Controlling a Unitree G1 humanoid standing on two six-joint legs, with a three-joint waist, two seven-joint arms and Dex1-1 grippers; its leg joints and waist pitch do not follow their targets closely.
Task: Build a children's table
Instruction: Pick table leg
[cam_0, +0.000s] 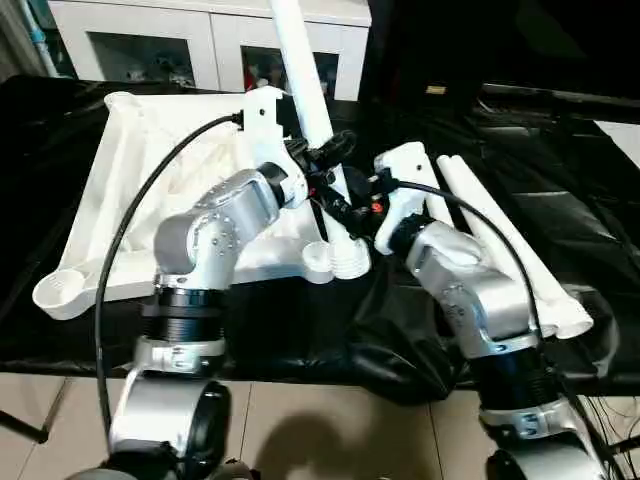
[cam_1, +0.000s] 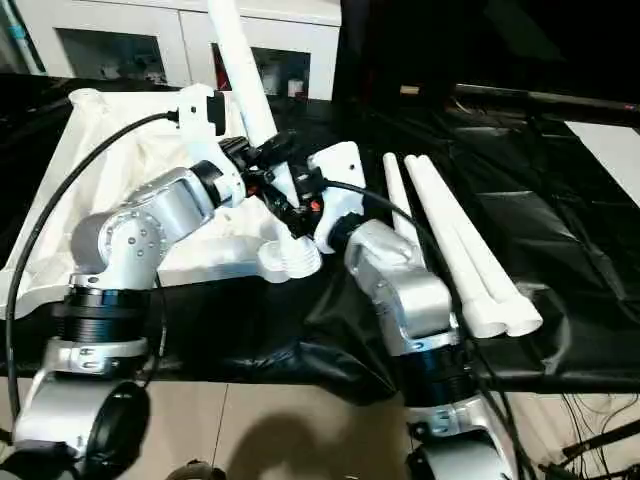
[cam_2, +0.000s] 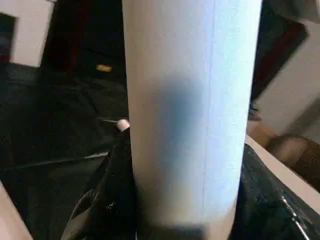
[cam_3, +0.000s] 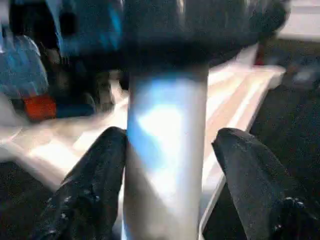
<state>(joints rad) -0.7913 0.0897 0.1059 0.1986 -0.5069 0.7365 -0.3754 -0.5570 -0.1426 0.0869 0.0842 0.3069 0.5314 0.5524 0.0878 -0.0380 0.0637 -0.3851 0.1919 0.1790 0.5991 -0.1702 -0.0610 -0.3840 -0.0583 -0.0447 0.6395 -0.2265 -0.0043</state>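
Note:
The white table top (cam_0: 150, 170) lies upside down on the black cloth, ribs facing up. One white leg (cam_0: 305, 70) is held tilted beside the top's near right corner socket (cam_0: 340, 262). My left gripper (cam_0: 328, 152) is shut on this leg about halfway up; in the left wrist view the leg (cam_2: 190, 100) sits tight between the dark fingers (cam_2: 112, 200). My right gripper (cam_0: 350, 205) is open around the same leg lower down. There, one finger (cam_3: 95, 185) touches the leg (cam_3: 162, 150) and the other finger (cam_3: 250, 175) stands clear of it. Three more legs (cam_1: 455, 240) lie side by side to the right.
A white cabinet (cam_0: 200, 40) with glass doors stands behind the bench. The black cloth (cam_0: 300, 330) hangs over the near edge above a tiled floor. Black cables (cam_0: 130, 230) loop over both forearms.

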